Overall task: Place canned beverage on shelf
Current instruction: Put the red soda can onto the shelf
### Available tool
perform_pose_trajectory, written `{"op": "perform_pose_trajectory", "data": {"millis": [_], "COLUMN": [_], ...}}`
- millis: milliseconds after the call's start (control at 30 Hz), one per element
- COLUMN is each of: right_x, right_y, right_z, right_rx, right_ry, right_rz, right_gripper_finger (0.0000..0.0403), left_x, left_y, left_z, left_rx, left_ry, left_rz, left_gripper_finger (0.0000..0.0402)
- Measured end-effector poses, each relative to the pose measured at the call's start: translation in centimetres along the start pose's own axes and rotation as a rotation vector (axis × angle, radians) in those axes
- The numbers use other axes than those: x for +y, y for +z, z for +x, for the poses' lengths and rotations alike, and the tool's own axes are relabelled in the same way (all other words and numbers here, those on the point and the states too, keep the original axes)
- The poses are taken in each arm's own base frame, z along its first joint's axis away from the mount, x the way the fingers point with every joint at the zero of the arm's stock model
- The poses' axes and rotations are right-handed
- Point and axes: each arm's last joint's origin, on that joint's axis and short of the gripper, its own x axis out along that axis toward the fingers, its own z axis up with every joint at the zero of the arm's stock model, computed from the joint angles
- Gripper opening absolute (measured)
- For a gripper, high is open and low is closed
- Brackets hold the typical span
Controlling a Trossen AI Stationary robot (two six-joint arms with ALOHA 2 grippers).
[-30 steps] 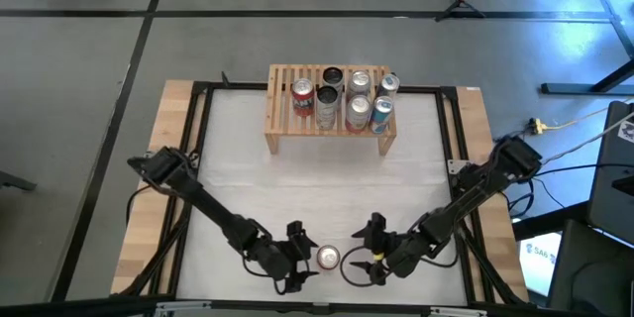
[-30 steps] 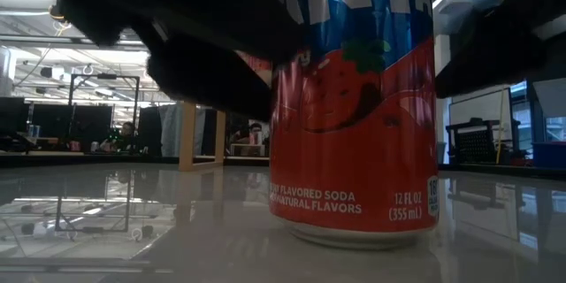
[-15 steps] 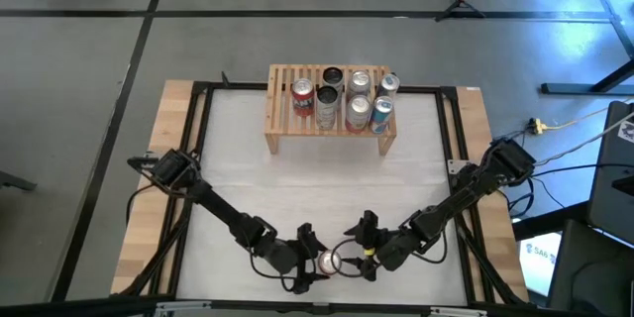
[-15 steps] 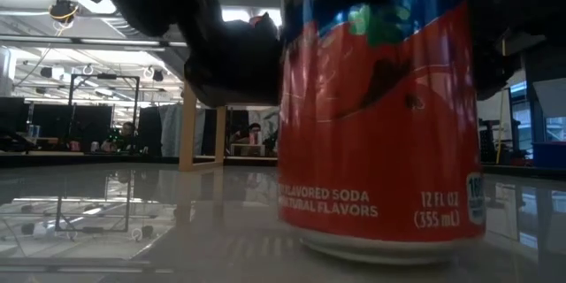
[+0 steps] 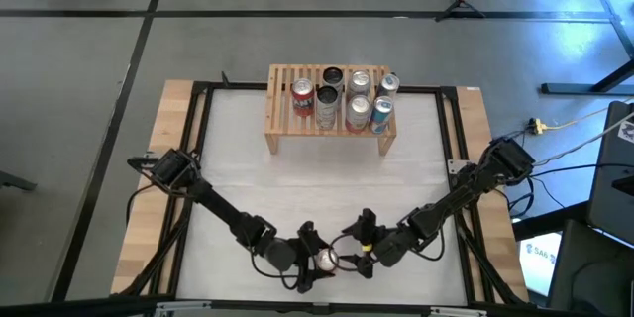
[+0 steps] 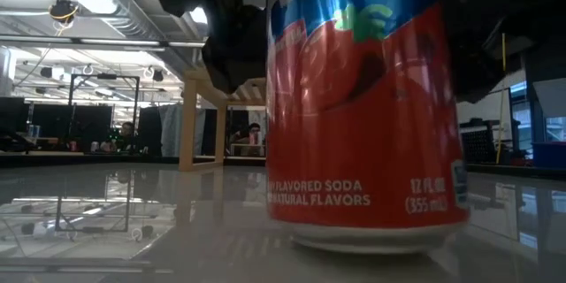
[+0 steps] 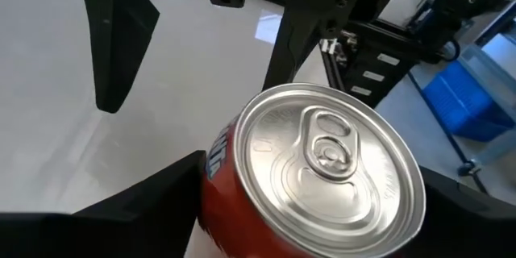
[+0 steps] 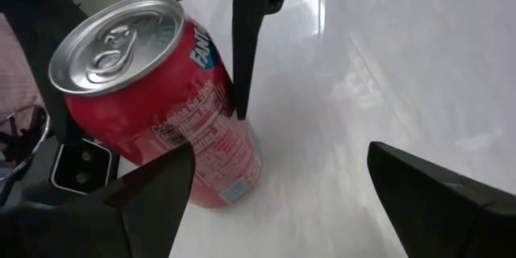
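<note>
Red soda can (image 5: 325, 259) stands upright at the near table edge, well apart from the wooden shelf (image 5: 330, 130). We see our left gripper (image 5: 309, 261) still open around it, while our right gripper (image 5: 359, 248) waits just beside it, fingers spread wide.

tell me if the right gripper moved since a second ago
Yes. In the high view the right gripper has shifted left toward the red can, judged against the shelf.

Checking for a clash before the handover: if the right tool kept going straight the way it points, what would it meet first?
Probably the red soda can, standing just ahead of the open right tool; the left tool already brackets that can from the other side.
</note>
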Motion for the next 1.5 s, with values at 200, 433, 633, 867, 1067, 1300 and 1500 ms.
{"op": "perform_pose_trajectory", "data": {"millis": [200,433,633,867,1067,1300,1500], "right_x": [0.0,0.0,-0.1,-0.3,-0.9,-1.1,-1.4], "right_y": [0.0,0.5,3.0,5.6,7.5,8.2,8.4], "right_z": [0.0,-0.7,-4.0,-8.2,-11.3,-12.5,-12.4], "right_rx": [-0.018,-0.012,-0.071,-0.120,-0.238,-0.278,-0.290], "right_ry": [-0.018,-0.011,-0.031,0.016,-0.011,0.009,-0.013], "right_rz": [-0.009,-0.016,0.000,0.058,0.068,0.089,0.096], "right_gripper_finger": [0.0360,0.0360,0.0360,0.0360,0.0360,0.0360,0.0360], "left_x": [0.0,0.3,-0.1,-0.8,-0.2,1.1,3.4], "left_y": [-0.1,0.6,3.6,9.3,13.2,17.1,19.6], "left_z": [-0.1,-0.1,-2.6,-8.2,-13.1,-17.7,-21.0], "left_rx": [0.014,0.016,-0.011,-0.104,-0.186,-0.345,-0.410], "left_ry": [0.004,0.007,0.054,0.060,0.102,0.140,0.189], "left_rz": [-0.032,-0.109,-0.126,-0.179,-0.207,-0.179,-0.154], "left_gripper_finger": [0.0286,0.0286,0.0286,0.0286,0.0287,0.0289,0.0290]}}
